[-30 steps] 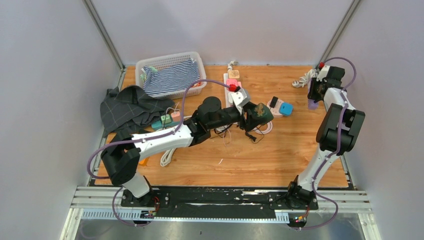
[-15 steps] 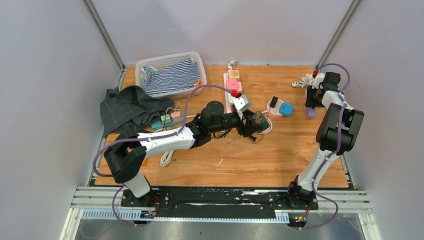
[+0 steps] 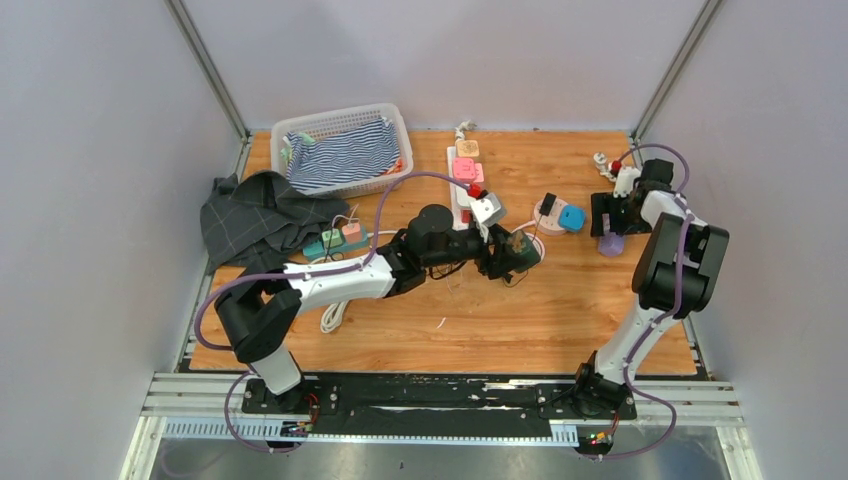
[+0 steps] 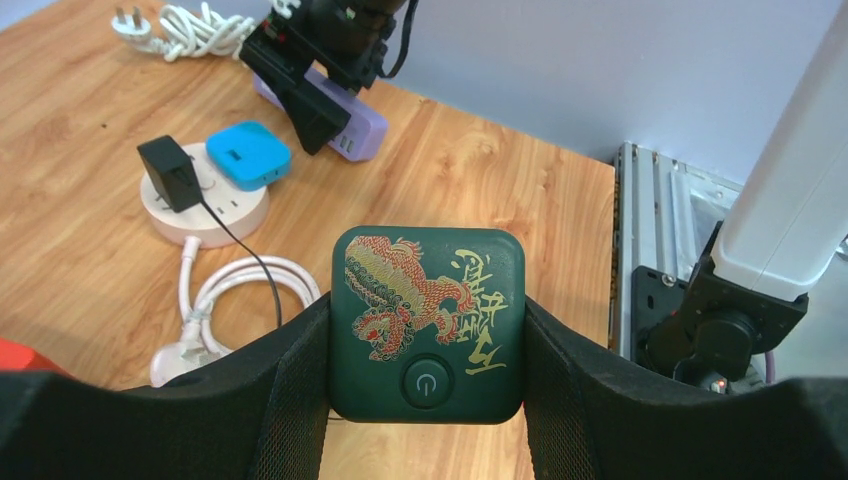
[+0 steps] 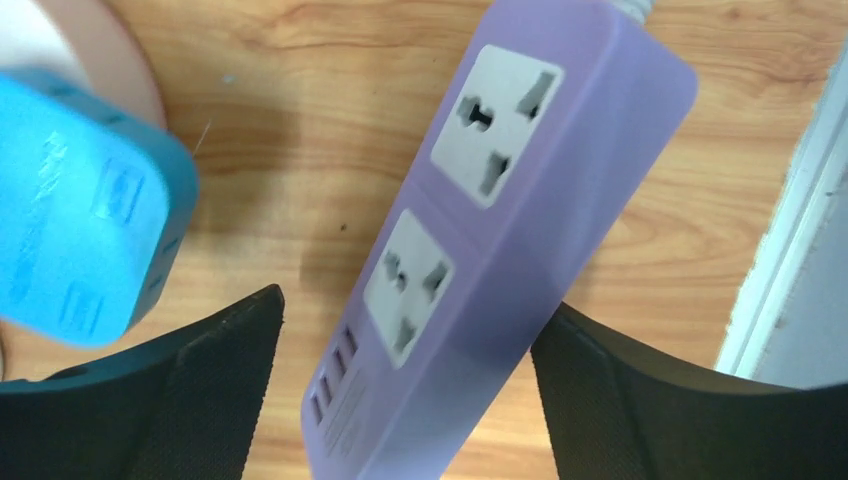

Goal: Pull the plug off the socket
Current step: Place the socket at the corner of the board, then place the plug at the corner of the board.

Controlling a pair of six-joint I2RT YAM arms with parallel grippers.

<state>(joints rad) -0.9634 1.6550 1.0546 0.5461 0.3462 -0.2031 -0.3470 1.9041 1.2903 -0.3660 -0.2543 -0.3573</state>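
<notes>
My left gripper point(image 3: 515, 250) is shut on a dark green socket cube point(image 4: 428, 300) with a red and gold dragon print and a power button. Its fingers point(image 4: 290, 380) press both sides. A thin black cord trails under the cube. Farther back, a round white socket point(image 4: 215, 205) carries a black plug point(image 4: 170, 172) and a blue adapter point(image 4: 248, 155). My right gripper point(image 5: 408, 320) is open around a purple power strip point(image 5: 520, 180). A gap shows at its left finger, and the strip leans against the right one. From above, the strip point(image 3: 610, 245) sits just below that gripper point(image 3: 607, 222).
A white basket point(image 3: 340, 112) of striped cloth stands at the back left, with a grey garment point(image 3: 255, 215) beside it. A white power strip point(image 3: 462, 170) with pink plugs lies mid-back. A green strip point(image 3: 335, 240) and coiled white cables point(image 4: 230, 290) lie around the middle. The metal frame rail point(image 4: 650, 250) runs along the right.
My right gripper came forward and left with the purple strip, lowered it and opened its jaws. The left arm shifted slightly, keeping hold of the green cube.
</notes>
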